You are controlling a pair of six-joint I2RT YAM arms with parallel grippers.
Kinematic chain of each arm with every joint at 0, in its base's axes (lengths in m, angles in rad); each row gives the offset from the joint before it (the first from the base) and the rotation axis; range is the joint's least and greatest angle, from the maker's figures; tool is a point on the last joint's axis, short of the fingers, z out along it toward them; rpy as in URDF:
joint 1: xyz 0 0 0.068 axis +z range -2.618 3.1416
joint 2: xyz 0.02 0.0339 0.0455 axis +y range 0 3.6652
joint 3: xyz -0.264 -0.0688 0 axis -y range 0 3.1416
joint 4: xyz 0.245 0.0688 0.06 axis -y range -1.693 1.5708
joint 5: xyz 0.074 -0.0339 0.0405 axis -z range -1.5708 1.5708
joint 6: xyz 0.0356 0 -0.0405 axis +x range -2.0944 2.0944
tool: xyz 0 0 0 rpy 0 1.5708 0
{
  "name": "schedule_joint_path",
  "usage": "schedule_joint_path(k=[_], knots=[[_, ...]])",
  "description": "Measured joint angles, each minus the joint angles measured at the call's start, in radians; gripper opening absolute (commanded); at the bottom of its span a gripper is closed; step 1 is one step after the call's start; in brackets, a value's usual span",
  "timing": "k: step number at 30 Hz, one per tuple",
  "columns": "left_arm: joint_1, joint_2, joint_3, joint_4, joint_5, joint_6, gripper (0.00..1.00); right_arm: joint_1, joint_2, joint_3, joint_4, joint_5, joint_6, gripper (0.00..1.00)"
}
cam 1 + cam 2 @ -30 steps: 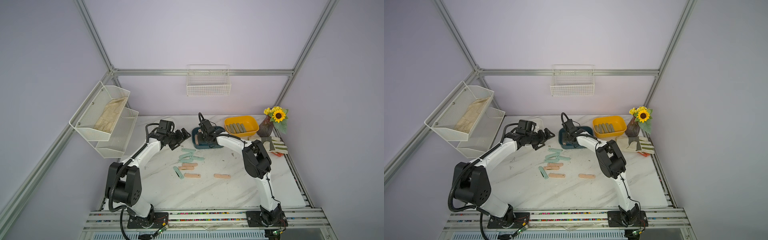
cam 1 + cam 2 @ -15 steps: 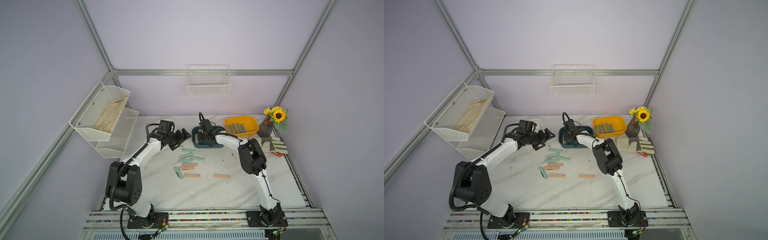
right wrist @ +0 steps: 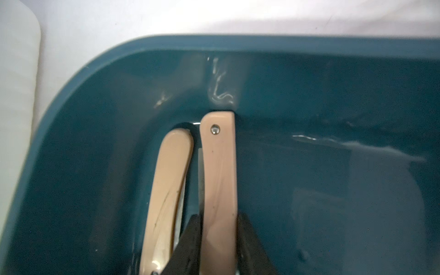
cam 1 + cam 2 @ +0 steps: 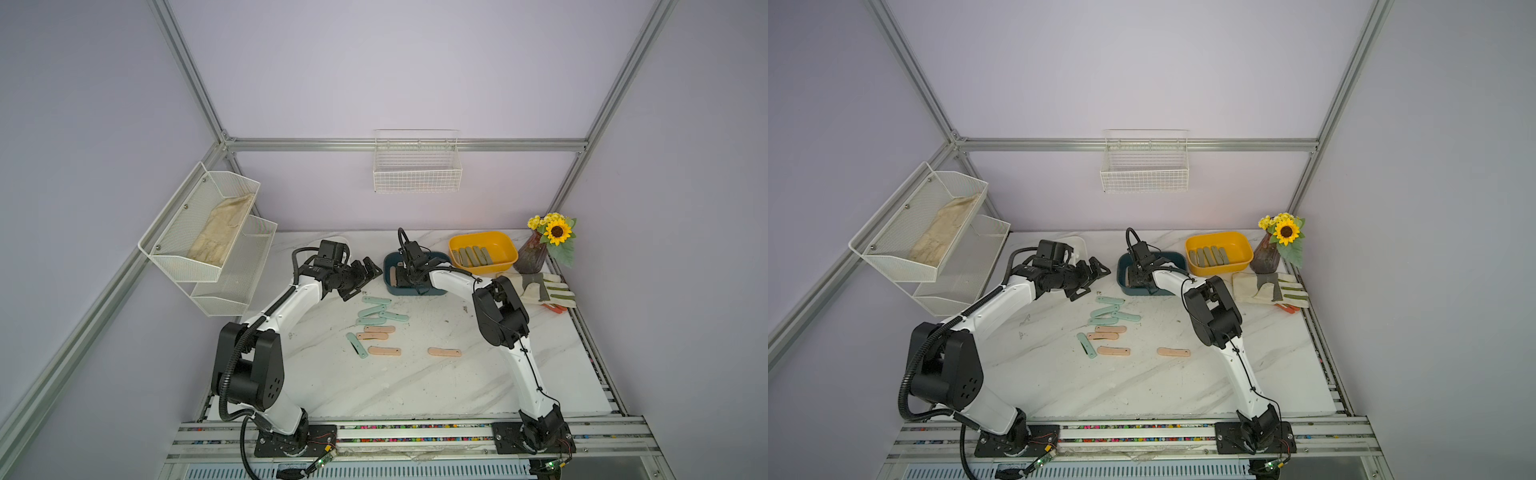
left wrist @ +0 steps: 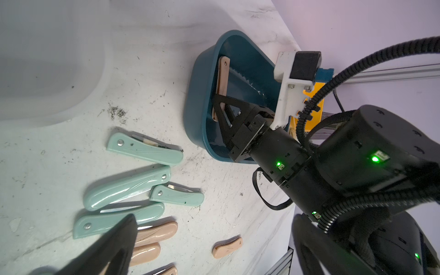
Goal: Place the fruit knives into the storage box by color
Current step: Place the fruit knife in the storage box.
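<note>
My right gripper (image 3: 219, 220) is down inside the teal storage box (image 3: 166, 42) and shut on a peach pink fruit knife (image 3: 219, 166), whose far end touches the box wall. A second pink knife (image 3: 166, 190) lies beside it. In both top views the right gripper (image 4: 405, 276) sits in the teal box (image 4: 436, 291). My left gripper (image 4: 365, 280) hovers open and empty left of that box, above several mint green knives (image 4: 376, 309). Pink knives (image 4: 384, 351) lie nearer the front, one apart (image 4: 444, 352). Olive knives (image 4: 471, 255) lie in the yellow box (image 4: 505, 240).
A white box (image 5: 47, 71) stands behind my left wrist. A striped work glove (image 4: 536, 286) and a vase of sunflowers (image 4: 534, 253) are at the right edge. Wire shelves (image 4: 208, 232) hang on the left wall, a wire basket (image 4: 417, 174) on the back wall.
The right arm's elbow has shifted slightly left while its gripper stayed in the teal box with the pink knife. The left arm has hardly moved.
</note>
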Motion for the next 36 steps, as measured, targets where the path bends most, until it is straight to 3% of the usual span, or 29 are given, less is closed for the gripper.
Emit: schedule_joint_path(k=[11, 16, 21, 36], knots=[[0.000, 0.000, 0.000, 0.000, 0.000, 0.000, 1.00, -0.011, 0.002, 0.011, 0.007, -0.020, 0.005, 0.49], [0.000, 0.000, 0.000, 0.000, 0.000, 0.000, 1.00, -0.022, -0.014, 0.011, 0.008, -0.032, 0.009, 0.64], [0.000, 0.000, 0.000, 0.000, 0.000, 0.000, 1.00, -0.031, -0.043, 0.011, 0.008, -0.049, 0.017, 0.72], [0.000, 0.000, 0.000, 0.000, -0.001, 0.000, 1.00, -0.042, -0.040, 0.010, 0.024, -0.139, 0.050, 0.76]])
